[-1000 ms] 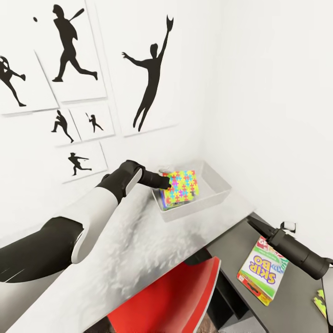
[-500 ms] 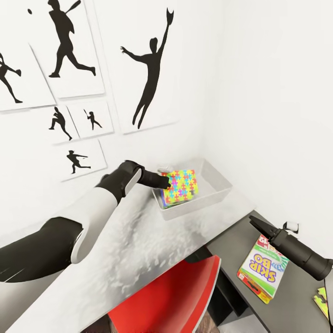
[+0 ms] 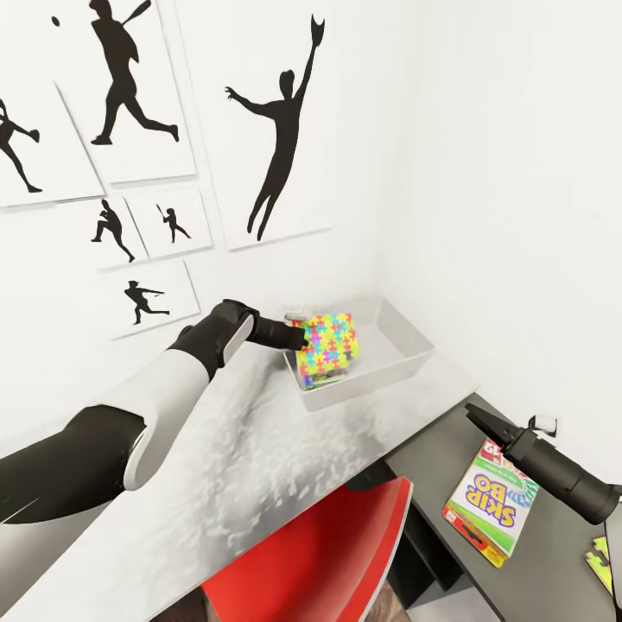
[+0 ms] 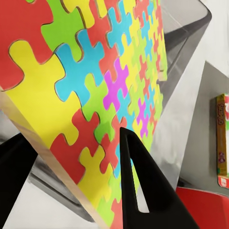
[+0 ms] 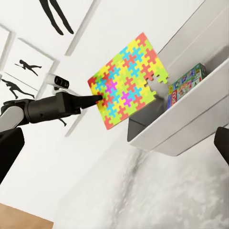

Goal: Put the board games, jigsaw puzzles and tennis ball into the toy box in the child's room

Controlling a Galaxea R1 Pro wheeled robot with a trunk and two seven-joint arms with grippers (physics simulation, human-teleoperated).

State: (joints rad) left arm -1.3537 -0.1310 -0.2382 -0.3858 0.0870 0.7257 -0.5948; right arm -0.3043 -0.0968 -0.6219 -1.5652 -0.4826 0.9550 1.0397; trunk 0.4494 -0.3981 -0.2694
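We've pulled the left pincer (image 3: 298, 336) back slightly, tilting the bright multicoloured jigsaw puzzle box (image 3: 326, 345). It's clenched on it above the light grey open-topped toy box (image 3: 406, 356). Right pincer (image 3: 474, 413): open and empty.

The jigsaw puzzle (image 3: 326, 345) hides what lies beneath it in the toy box (image 3: 406, 345). A yellow-green item (image 3: 599, 563) is cut off at the edge, unidentifiable.

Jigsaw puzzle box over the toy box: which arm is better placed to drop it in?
Left. The left gripper already holds the jigsaw puzzle box tilted over the toy box; the right gripper hovers far off, above the dark desk near the Skip-Bo box.
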